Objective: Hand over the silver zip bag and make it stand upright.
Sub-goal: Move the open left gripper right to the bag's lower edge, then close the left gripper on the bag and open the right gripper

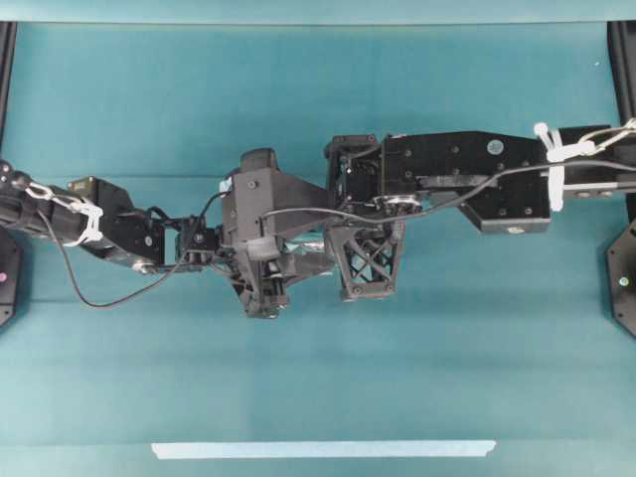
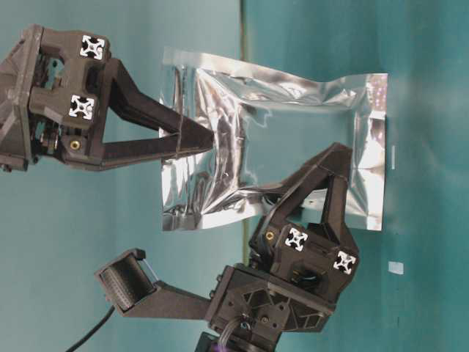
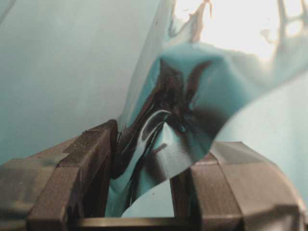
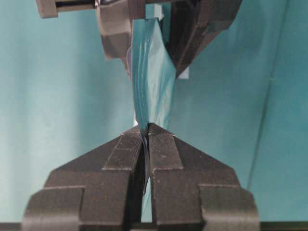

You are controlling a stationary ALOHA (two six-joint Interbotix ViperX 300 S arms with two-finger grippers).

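Currently clamping shiny crinkled silver foil zip bag point(image 2: 293, 125) at its 9 o'clock edge with right gripper point(image 2: 209, 139), jaws together on foil | straddling its 6 o'clock edge with left gripper point(image 3: 159, 149), cannot tell whether jaws pinching

Two dark, ridged fingers point(image 3: 86, 163) of the left pincer point(image 3: 149, 183) fill the lower edge of the view, one at each side. Between them rises the shiny, crinkled silver foil zip bag point(image 3: 192, 115), its creased surface mirroring teal and black. The foil lies against the inner face of the left-hand finger, while a curled edge sits by the right-hand one. Behind it, the plain teal bench point(image 3: 57, 62) spreads out of focus.
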